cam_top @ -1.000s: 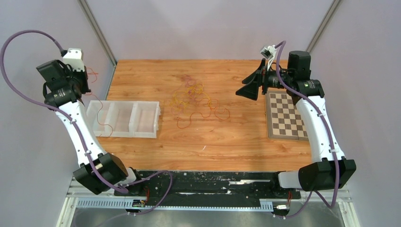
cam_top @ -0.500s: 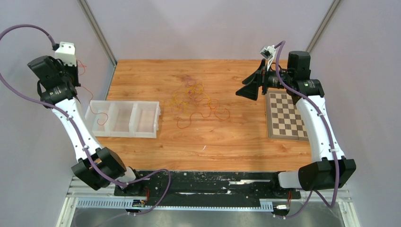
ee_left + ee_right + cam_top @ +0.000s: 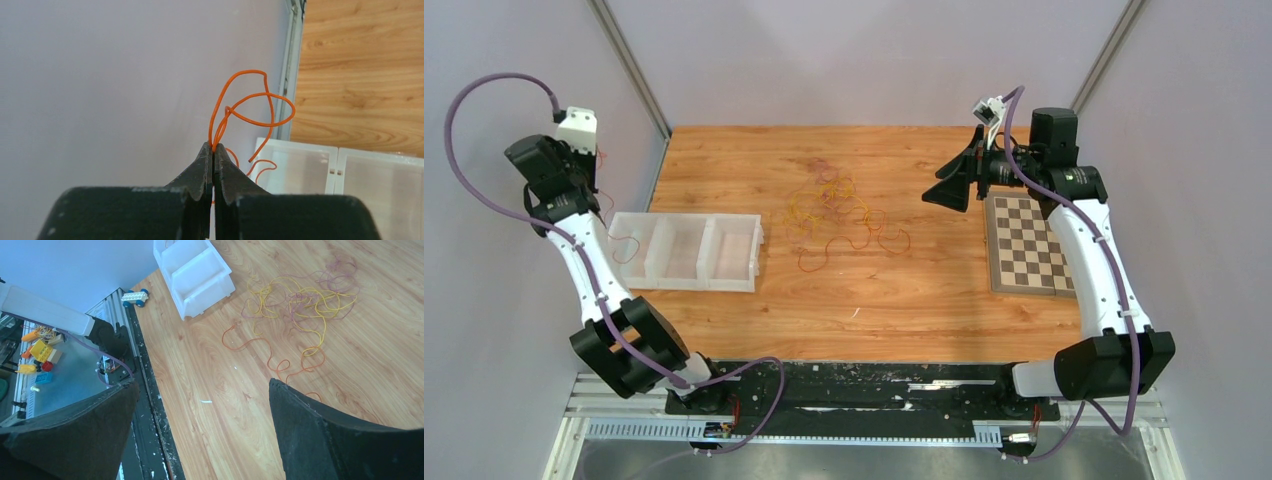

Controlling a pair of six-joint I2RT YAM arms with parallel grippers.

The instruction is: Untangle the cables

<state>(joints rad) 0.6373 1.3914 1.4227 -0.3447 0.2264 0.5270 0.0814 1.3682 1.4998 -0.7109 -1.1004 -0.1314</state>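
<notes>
Left gripper (image 3: 213, 150) is raised beyond the table's left edge, close against the grey side wall. Its jaws are pressed together on an orange cable (image 3: 245, 72), which springs out of the tips in two loose loops. Below the fingers that cable hangs down (thin, hard to trace from overhead) toward the leftmost compartment of the clear three-compartment bin (image 3: 757, 250); whether it touches the bin floor, cannot tell. The bin sits on the left part of the wooden table (image 3: 874, 310). Right gripper (image 3: 204, 385) is held above the far right part of the table, fingers spread wide with nothing between them, tips pointing toward the centre. The main tangle of cables (image 3: 829, 205) lies on the table around the middle, well apart from both grippers. Its yellow and pinkish-purple strands are knotted together on the far side, and one orange-red strand (image 3: 824, 250) wanders out along the near side in curls. A checkerboard (image 3: 1024, 245) lies flat at the right, just beside the right gripper and partly under that arm.
</notes>
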